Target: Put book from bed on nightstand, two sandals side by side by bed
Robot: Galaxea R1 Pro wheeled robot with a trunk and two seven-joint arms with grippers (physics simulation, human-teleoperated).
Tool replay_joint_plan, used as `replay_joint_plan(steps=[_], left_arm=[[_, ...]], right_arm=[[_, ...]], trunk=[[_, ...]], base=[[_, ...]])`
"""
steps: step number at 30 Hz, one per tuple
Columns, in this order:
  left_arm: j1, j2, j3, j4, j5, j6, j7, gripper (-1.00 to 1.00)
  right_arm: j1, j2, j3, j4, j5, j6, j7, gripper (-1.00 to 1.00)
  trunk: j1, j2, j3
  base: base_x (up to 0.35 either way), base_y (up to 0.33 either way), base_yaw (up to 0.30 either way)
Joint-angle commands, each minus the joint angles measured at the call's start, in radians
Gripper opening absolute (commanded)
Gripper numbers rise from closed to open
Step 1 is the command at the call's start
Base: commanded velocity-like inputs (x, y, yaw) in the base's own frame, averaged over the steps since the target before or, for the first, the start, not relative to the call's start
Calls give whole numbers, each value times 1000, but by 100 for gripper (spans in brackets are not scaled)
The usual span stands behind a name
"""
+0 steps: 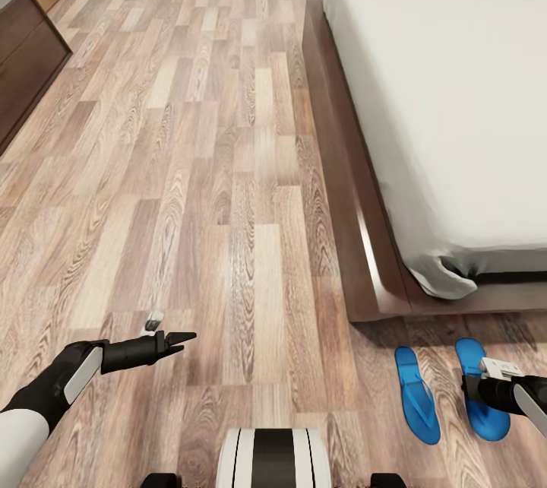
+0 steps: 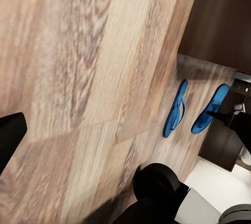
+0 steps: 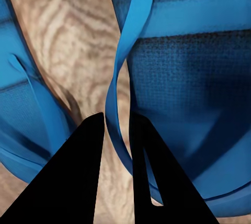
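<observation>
Sandals, place: the two blue sandals lay flat on the wood floor just beside the foot corner of the bed (image 1: 365, 267); the left sandal (image 1: 417, 395) was under that corner, the right sandal (image 1: 477, 389) just beside it, farther from the corner, with a strip of floor between them.

Sandals, direction: each long axis ran about parallel to the long side rail of the bed. I could not tell for sure which end was the toe. They were nearly parallel to each other, only a little splayed.

Sandals, handling: I judged them light, thin and bendable, of foam-like material with a matte surface, not fragile. The sole lay too flat on the floor to pinch, so the raised strap (image 3: 125, 62) was the place to take hold.

Right pincer (image 3: 117, 124): it was low over the right sandal, its two dark fingers (image 3: 78, 171) narrow with the strap standing between them. I could not tell if they pressed it already.

Left pincer (image 1: 182, 337): it hovered over bare floor, well apart from the bed corner, holding nothing; its tips looked spread apart, though I could not tell for certain.

Book: I had no sight of it on the part of the mattress (image 1: 456, 93) I saw.
</observation>
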Motion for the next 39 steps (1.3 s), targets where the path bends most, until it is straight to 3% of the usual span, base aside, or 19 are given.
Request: replay_joint_plan(steps=[1,30,39], left_arm=[[-1,1,-4,0,7,6,1,100],[-1,1,-4,0,7,6,1,100],[-1,1,-4,0,8,6,1,100]], right_arm=[[-1,-1,3,-1,0,3,2,-100],[-1,0,5,-1,0,-2,2,-100],[1,0,2,-1,-1,-169,11,-100]], trunk=[[0,-1,-5],[13,-7,-117],[14,-8,-121]], base=[[0,0,0],[0,0,0],[0,0,0]])
